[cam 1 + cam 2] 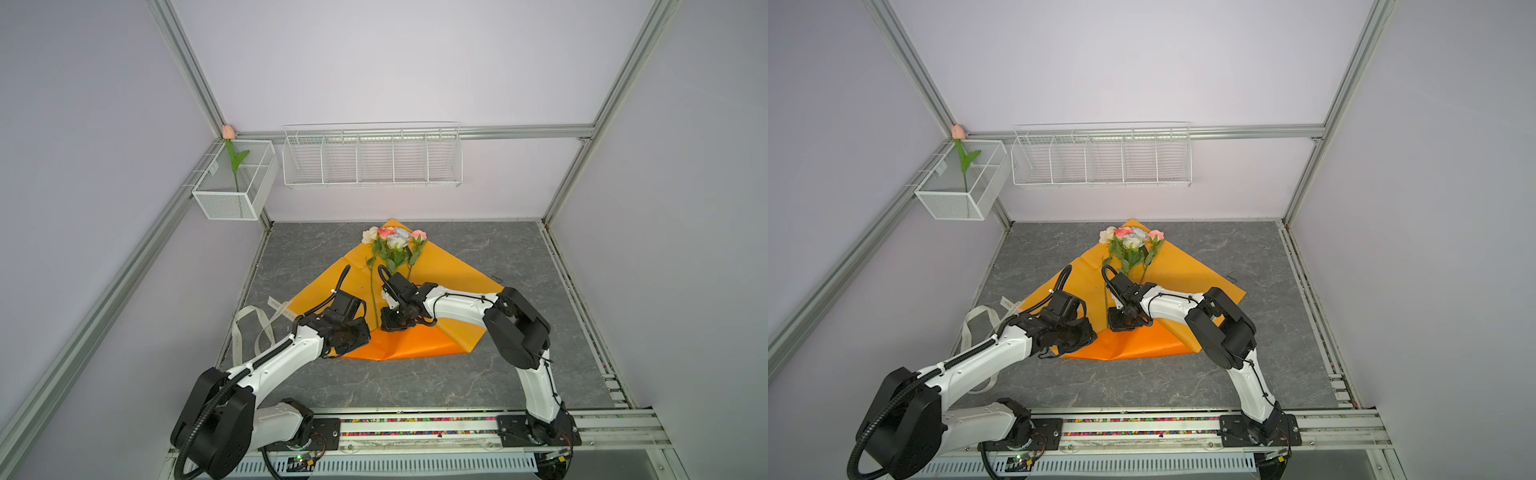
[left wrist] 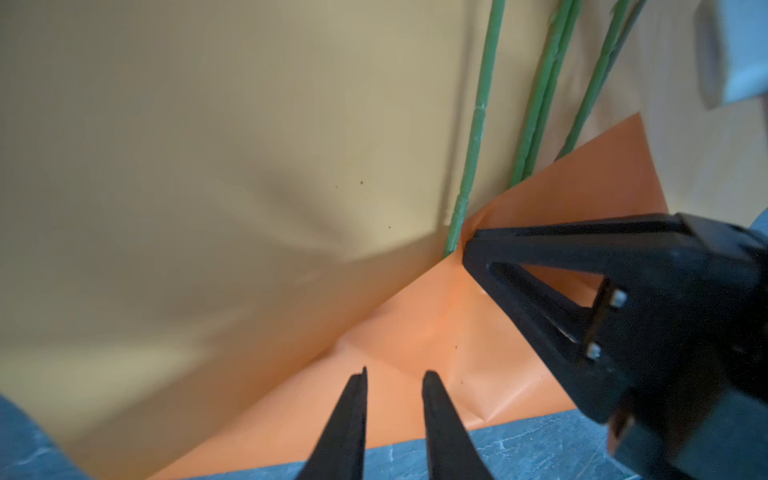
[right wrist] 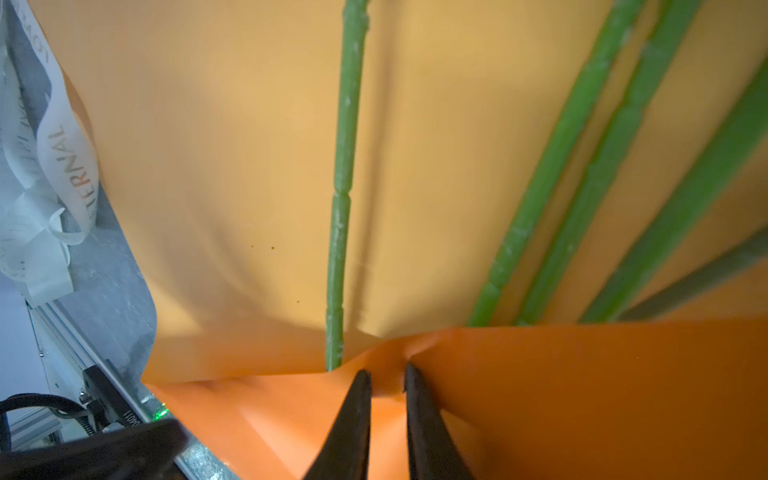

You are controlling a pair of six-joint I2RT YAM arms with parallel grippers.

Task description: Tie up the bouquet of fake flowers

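The right gripper (image 3: pixel 387 369) stands with its jaws narrow. A puckered ridge of the folded-up flap of the orange wrapping paper (image 1: pixel 449 270) sits between the tips, and as far as this close wrist view lets me judge, they are nipping it. This is at the flap's edge, just beside the cut end of the outermost green stem (image 3: pixel 343 208).

The left gripper (image 2: pixel 397 372) also has a narrow gap between its tips. Nothing is in that gap, and it is low over the same flap near the sheet's near edge. In both top views the two grippers are close together, with the stem ends between them.

The bouquet of fake flowers (image 1: pixel 392 243) lies on the middle of the paper. Its blooms are at the far corner of the sheet, and its stems run back toward the arms, their ends tucked under the flap.

The far corner of the paper nearly reaches the back wall, and its right corner stops well short of the side rail. Grey marble tabletop (image 1: pixel 415 386) shows between the near fold and the arm bases, and also on the right. A white printed ribbon (image 3: pixel 68 166) lies off the left corner of the sheet, beside the left arm.
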